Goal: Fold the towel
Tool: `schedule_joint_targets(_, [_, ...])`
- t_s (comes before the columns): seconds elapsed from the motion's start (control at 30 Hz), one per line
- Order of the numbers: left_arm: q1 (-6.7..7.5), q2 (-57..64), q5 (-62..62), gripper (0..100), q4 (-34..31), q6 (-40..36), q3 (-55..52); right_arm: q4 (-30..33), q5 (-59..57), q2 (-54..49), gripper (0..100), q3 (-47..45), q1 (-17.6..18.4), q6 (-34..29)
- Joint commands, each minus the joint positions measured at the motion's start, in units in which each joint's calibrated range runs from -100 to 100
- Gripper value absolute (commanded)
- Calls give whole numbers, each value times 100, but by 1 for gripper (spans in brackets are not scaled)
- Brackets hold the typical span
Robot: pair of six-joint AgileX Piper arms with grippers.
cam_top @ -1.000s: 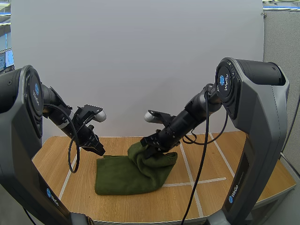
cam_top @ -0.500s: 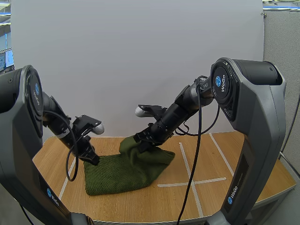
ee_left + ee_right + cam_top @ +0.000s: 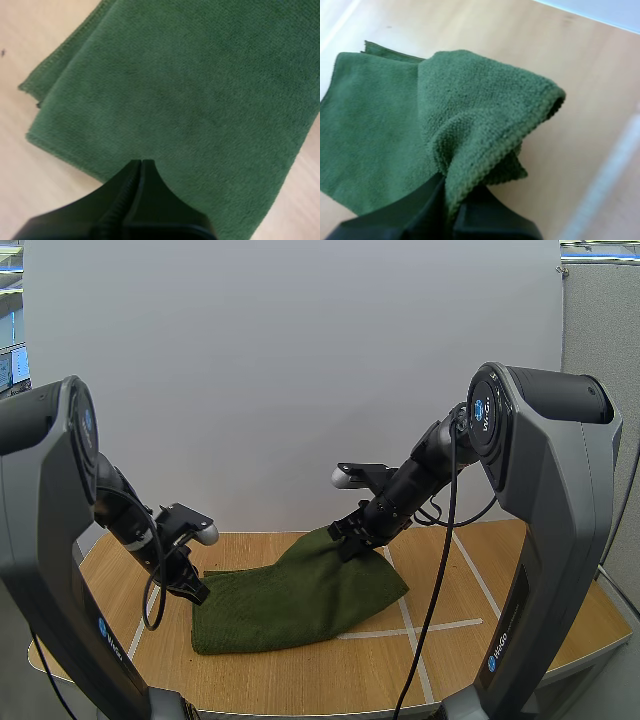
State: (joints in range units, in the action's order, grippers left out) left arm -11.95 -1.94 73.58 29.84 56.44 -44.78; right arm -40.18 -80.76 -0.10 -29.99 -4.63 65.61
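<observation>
**A:** Which step of the fold is going on here?

**B:** Judging by the layout, a fold is under way. In the high view the right fingers are pinching a corner of the green towel and holding it up off the wooden surface, just right of the frame's centre. The left fingers are sitting at the towel's left end, in the lower left of the frame.

**A:** Are the left fingers gripping anything?

**B:** The left wrist camera is showing them closed together as one dark wedge, with nothing visible between them. Their tips are at the towel's edge, but I cannot tell if they are pressing on it or hovering just above.

**A:** What is the next move calling for?

**B:** Probably drawing the raised corner further to the right. The left end would slide along while that is happening.

**A:** How is the towel looking?

**B:** It is a soft, nubbly cloth with a stitched hem. Most of it is lying flat across the lower middle of the frame, apparently doubled over, since layered edges are showing at one corner. From the flat part it is rising in a slack ridge to the pinched corner, which is curling over the right fingers. White tape lines are crossing the surface just beside its right end.
</observation>
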Motion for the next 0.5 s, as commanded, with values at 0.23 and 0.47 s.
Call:
schedule_joint_targets(0.23, [538, 28, -54, 0, 646, 37, 5, 404, -23, -73, 0, 40, -460, 226])
schedule_joint_targets(0.47, [1124, 16, -793, 0, 865, 57, 5, 446, 0, -61, 0, 40, -460, 246])
